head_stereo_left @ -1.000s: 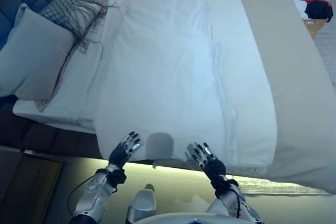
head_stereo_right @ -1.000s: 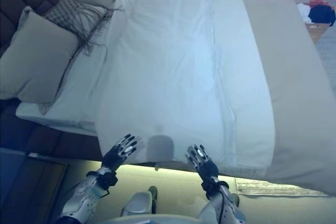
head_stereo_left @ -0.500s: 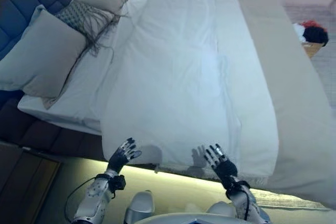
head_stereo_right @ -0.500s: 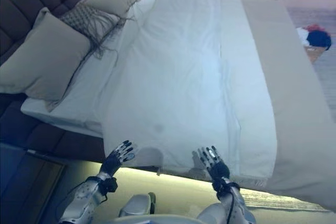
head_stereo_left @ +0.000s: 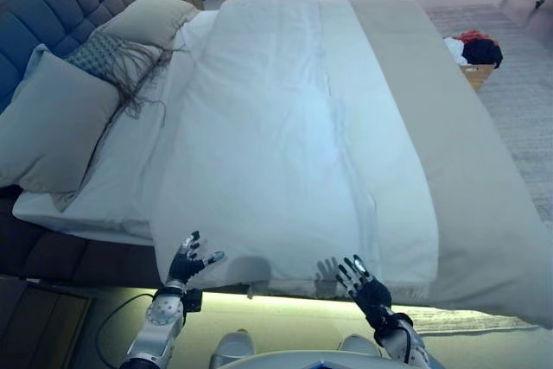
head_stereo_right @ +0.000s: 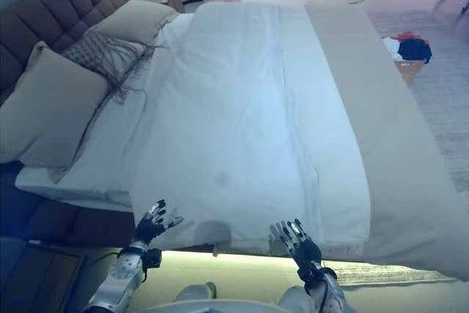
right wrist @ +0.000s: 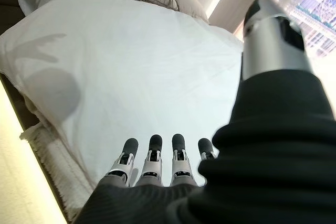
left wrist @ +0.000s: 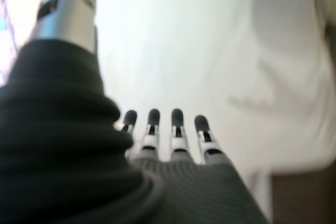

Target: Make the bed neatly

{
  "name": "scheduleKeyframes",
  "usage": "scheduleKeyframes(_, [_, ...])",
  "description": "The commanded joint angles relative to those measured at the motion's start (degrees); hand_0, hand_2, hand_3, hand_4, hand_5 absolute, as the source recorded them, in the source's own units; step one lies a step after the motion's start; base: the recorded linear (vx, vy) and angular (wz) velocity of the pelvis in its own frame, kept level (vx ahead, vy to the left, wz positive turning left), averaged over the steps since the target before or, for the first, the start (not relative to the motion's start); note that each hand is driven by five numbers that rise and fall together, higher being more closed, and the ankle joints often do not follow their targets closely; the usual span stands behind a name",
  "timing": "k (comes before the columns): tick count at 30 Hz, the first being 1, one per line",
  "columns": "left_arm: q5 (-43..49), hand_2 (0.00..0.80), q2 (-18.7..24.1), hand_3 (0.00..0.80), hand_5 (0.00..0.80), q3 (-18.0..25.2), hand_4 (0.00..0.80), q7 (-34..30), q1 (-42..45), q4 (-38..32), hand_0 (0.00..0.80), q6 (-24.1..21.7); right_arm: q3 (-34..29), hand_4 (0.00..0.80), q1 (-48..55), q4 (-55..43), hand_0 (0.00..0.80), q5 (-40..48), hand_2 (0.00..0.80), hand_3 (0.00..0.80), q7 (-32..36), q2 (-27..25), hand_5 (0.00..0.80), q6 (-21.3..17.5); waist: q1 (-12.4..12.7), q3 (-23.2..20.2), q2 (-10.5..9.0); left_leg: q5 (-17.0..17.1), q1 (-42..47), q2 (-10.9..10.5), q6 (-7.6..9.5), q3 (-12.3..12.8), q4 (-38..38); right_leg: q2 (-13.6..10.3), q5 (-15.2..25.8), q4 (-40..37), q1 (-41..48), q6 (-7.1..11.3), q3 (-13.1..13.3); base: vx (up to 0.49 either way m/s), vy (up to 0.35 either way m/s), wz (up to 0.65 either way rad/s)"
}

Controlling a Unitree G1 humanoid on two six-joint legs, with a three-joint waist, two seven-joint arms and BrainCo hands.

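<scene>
A white duvet [head_stereo_left: 276, 144] lies spread along the bed, its near edge hanging over the bed's side. A beige bedspread [head_stereo_left: 449, 153] lies along its right. Several pillows [head_stereo_left: 52, 118] and a fringed cushion [head_stereo_left: 108, 54] lie at the headboard on the left. My left hand [head_stereo_left: 184, 258] is open, fingers spread, just over the duvet's near left corner, holding nothing. My right hand [head_stereo_left: 361, 278] is open at the duvet's near edge, holding nothing. Both wrist views show straight fingers [left wrist: 176, 129] [right wrist: 152, 156] over white cloth.
A dark tufted headboard [head_stereo_left: 52, 6] stands at the left. A basket of clothes [head_stereo_left: 473, 54] sits on the carpet at the far right. A dark nightstand [head_stereo_left: 34, 326] is at the near left. A lit strip runs under the bed's near side [head_stereo_left: 285, 304].
The camera has tilted up, showing more of the far room. Both hands are still near the duvet's near edge. They stay open.
</scene>
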Motion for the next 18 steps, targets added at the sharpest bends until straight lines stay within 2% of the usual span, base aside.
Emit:
scheduleKeyframes(1, [17.46, 0.0, 7.92, 0.0, 0.0, -2.93, 0.0, 18.75, -14.42, -0.64, 0.0, -0.01, 1.11, 0.0, -7.06, -6.4, 0.0, 2.21, 0.0, 0.0, 0.57, -2.69, 0.0, -4.37, -1.79, 8.77, -1.1, 7.29, -12.2, -1.7, -1.37, -0.64, 1.37, 2.05, 8.41, -7.97, -0.59, 1.3, -0.78, -0.448, 0.244, -0.24])
scheduleKeyframes(2, [20.03, 0.0, 8.39, 0.0, 0.0, -4.57, 0.0, 20.75, -18.26, 1.17, 0.0, 1.06, 1.55, 0.0, -9.33, -6.03, 0.0, 2.86, 0.0, 0.0, -0.72, -3.09, 0.0, -5.32, -2.1, 10.09, -1.07, 6.79, -14.15, -1.91, -1.25, -0.37, 1.95, 0.99, 8.57, -6.63, -3.22, 1.63, -0.89, -0.455, 0.26, -0.1])
scheduleKeyframes(3, [22.43, 0.0, 8.29, 0.0, 0.0, -7.2, 0.0, 23.63, -23.02, 3.25, 0.0, 3.49, 2.95, 0.0, -12.51, -5.45, 0.0, 3.82, 0.0, 0.0, -2.51, -3.5, 0.0, -6.8, -2.36, 12.28, -0.71, 5.29, -16.39, -2.32, -1.28, -0.82, 3.15, -0.93, 8.16, -2.42, -8.2, 2.79, 0.06, -0.305, 0.261, -0.08])
scheduleKeyframes(4, [24.24, 0.0, 8.0, 0.0, 0.0, -9.02, 0.0, 25.47, -26.15, 5.05, 0.0, 5.44, 3.84, 0.0, -14.45, -4.99, 0.0, 4.21, 0.0, 0.0, -3.54, -3.47, 0.0, -7.72, -2.57, 13.64, -0.64, 5.04, -18.63, -2.63, -1.11, -0.26, 4.48, -2.29, 8.6, 0.66, -12.07, 3.31, 0.69, -0.24, 0.262, -0.1])
scheduleKeyframes(6, [26.65, 0.0, 7.72, 0.0, 0.0, -11.7, 0.0, 28.0, -29.88, 7.65, 0.0, 8.23, 5.52, 0.0, -16.32, -5.49, 0.0, 4.64, 0.0, 0.0, -4.23, -3.74, 0.0, -8.18, -3.05, 15.41, -0.69, 4.47, -21.6, -3.11, -0.88, 0.6, 6.4, -3.22, 9.21, 3.25, -16.24, 3.68, 1.86, -0.174, 0.236, -0.14])
scheduleKeyframes(8, [28.66, 0.0, 7.5, 0.0, 0.0, -13.21, 0.0, 30.64, -32.37, 9.49, 0.0, 9.65, 6.89, 0.0, -17.0, -7.55, 0.0, 4.87, 0.0, 0.0, -5.1, -4.39, 0.0, -7.55, -3.37, 16.56, -0.94, 5.55, -24.27, -3.71, -0.24, 1.31, 6.94, -2.86, 11.11, 2.61, -18.81, 3.38, 2.81, -0.145, 0.173, -0.26])
scheduleKeyframes(11, [32.68, 0.0, 7.76, 0.0, 0.0, -14.3, 0.0, 33.01, -35.53, 11.74, 0.0, 11.7, 8.27, 0.0, -17.73, -9.72, 0.0, 4.27, 0.0, 0.0, -5.25, -5.24, 0.0, -6.99, -3.99, 18.53, -0.67, 5.62, -27.06, -4.5, -0.03, 0.77, 7.39, -2.14, 12.21, 2.24, -22.14, 3.64, 4.15, -0.076, 0.118, -0.49])
scheduleKeyframes(18, [33.25, 0.0, 6.42, 0.0, 0.0, -16.67, 0.0, 37.64, -43.05, 17.25, 0.0, 16.34, 10.17, 0.0, -21.56, -14.81, 0.0, 2.24, 0.0, 0.0, -10.15, -7.81, 0.0, -5.56, -6.13, 22.23, 0.95, 8.08, -31.99, -4.91, -0.43, 0.79, 6.58, -1.85, 13.32, 3.11, -28.85, 3.87, 5.46, -0.066, 0.146, -0.03])
